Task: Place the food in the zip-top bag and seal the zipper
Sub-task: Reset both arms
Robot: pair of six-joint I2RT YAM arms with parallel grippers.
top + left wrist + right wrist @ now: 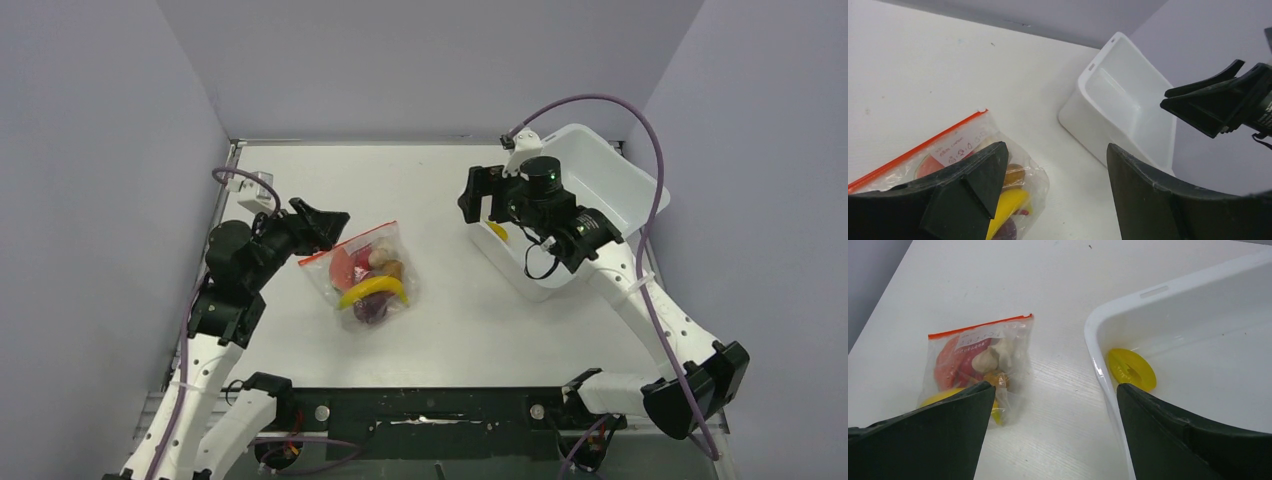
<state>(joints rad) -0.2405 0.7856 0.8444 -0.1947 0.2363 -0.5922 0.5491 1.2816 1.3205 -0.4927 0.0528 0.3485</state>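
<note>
My right wrist view and top external view show one yellow ring [1131, 369] in the one white bin [1096, 327]. One zip-top bag [979, 360]; left gripper [1054, 155] and right gripper [1054, 389] spread, empty.

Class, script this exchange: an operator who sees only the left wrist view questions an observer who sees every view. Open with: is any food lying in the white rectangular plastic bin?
Observer: Yes, one yellow round toy piece lies on the floor of the white rectangular plastic bin, beside the wall facing the clear crinkly zip-top bag.
Operator: Is the right gripper carrying anything?
Observer: No, it is open and empty.
Operator: What else is in the bag?
Observer: Several pale round bits lie beside a red piece inside it.
</note>
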